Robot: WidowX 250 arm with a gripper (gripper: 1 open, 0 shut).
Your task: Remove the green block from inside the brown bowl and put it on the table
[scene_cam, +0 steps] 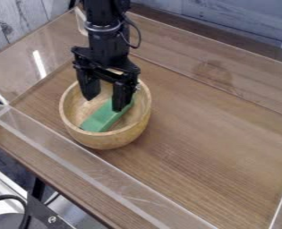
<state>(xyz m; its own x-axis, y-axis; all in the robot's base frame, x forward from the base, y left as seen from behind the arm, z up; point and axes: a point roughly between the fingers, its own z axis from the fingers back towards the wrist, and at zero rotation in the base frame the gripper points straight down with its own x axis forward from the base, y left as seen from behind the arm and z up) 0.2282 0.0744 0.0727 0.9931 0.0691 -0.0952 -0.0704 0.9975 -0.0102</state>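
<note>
One green block lies inside the brown bowl, running from about seven o'clock up toward one, its upper end near the gripper. The pincer is spread wide and appears to hold nothing, its fingers reaching into the bowl from twelve o'clock, presumably so that the thick walls stay out of their way while they line up on the bar. The bowl sits toward nine o'clock on the table, which leaves a broad stretch of wood at three o'clock, a sensible place to set the block. Closing too soon could pinch only its tip.
</note>
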